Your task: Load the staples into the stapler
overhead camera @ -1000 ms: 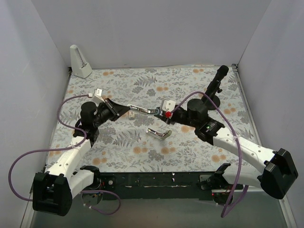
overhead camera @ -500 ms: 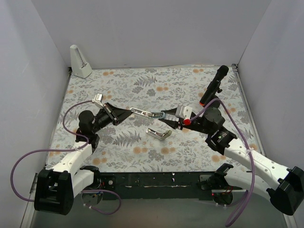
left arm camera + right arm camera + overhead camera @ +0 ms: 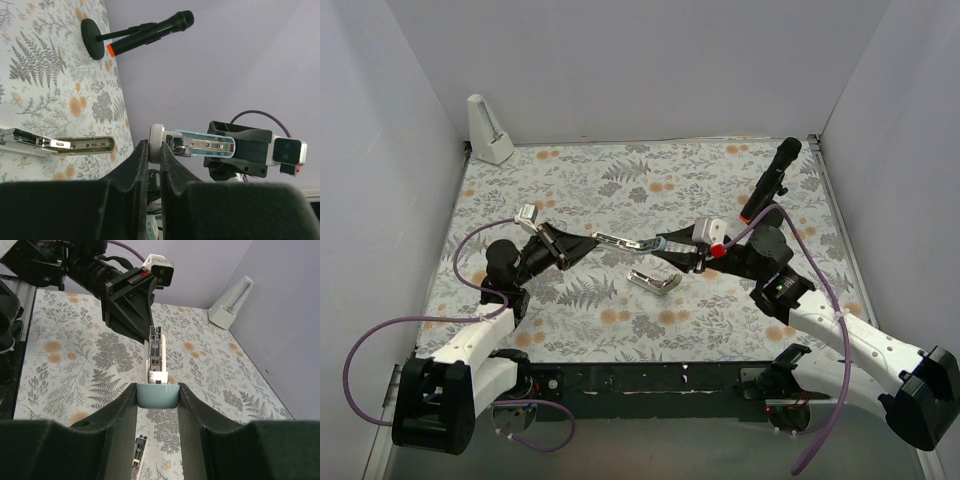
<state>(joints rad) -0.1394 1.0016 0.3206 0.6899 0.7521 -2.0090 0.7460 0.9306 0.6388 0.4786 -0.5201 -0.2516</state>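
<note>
The stapler (image 3: 642, 241) hangs in the air between my two grippers, opened out long. My right gripper (image 3: 672, 250) is shut on its light-blue end (image 3: 157, 395). The silver inner rail (image 3: 155, 352) runs from there to my left gripper (image 3: 586, 241). My left gripper (image 3: 154, 150) is shut on the pale round tip of the silver end (image 3: 156, 142), with the light-blue part (image 3: 205, 145) beyond it. An olive-gold bar (image 3: 655, 281) with a silver piece lies on the floral mat below; it also shows in the left wrist view (image 3: 75, 145). No staple box or staple block shows.
A white metronome (image 3: 488, 130) stands at the back left corner. A black microphone with an orange band (image 3: 768, 185) stands on a round base at the back right. White walls close in the mat on three sides.
My right arm has risen a little. The stapler now stretches longer between the two grippers and sits slightly higher. The olive-gold bar has not moved.
</note>
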